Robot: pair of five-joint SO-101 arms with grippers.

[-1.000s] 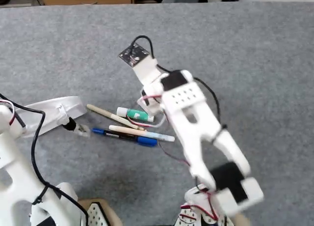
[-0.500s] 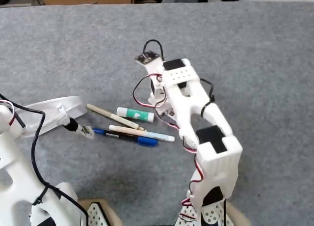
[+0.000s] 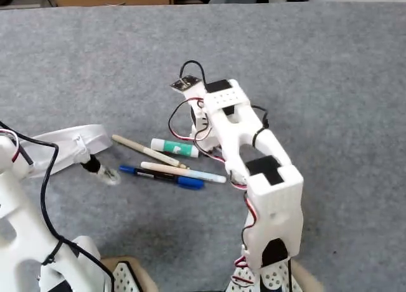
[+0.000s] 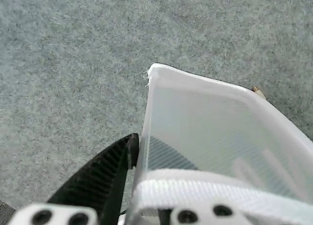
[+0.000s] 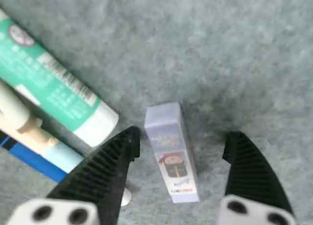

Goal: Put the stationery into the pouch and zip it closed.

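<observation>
Right tool (image 5: 183, 139) wide open, fingers pointing down at the grey tabletop (image 3: 330, 70), holding nothing. Small eraser (image 5: 171, 151) lies flat in the gap between the two black fingers, touching neither. Glue stick (image 5: 49, 83) just beside the eraser, outside one finger; in the high view it (image 3: 174, 147) sits next to the right arm's wrist. Blue pen (image 3: 162, 176), pale pen (image 3: 184, 172) and beige pencil (image 3: 143, 149) are bunched close together between the two arms. Left tool (image 4: 139, 156) closed on the edge of the white see-through pouch (image 4: 210, 132), black finger against its side; pouch (image 3: 63, 143) is at the left of the tabletop, apart from the eraser. Eraser sleeve has a small picture and print, glue stick has a green label with a barcode; lettering too small to make out.
</observation>
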